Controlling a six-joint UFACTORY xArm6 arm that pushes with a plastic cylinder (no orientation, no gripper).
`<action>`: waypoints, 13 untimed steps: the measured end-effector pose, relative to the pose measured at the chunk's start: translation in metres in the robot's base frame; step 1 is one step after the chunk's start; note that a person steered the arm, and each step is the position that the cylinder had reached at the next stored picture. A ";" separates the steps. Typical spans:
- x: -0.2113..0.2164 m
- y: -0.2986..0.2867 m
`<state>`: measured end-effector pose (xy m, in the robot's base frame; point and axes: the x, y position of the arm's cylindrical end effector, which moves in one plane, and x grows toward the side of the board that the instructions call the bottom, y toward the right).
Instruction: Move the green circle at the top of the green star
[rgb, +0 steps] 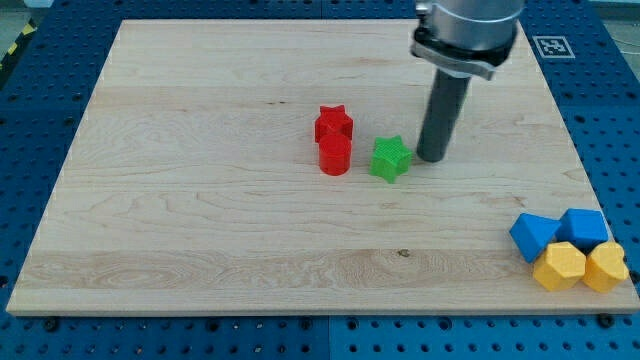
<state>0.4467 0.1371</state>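
A green star (390, 158) lies a little right of the board's middle. My tip (432, 158) rests on the board just to the star's right, close to it or touching it; I cannot tell which. The dark rod rises from the tip to the arm's grey end at the view's top. No green circle shows anywhere in the view; the rod and the arm hide a strip of board behind them.
A red star (334, 122) and a red cylinder (334, 156) stand together just left of the green star. Two blue blocks (535, 236) (584, 228) and two yellow blocks (560, 266) (606, 266) cluster at the wooden board's (200, 200) bottom right corner.
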 end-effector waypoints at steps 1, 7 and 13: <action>0.000 0.026; -0.094 0.063; -0.072 0.015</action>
<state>0.3750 0.1521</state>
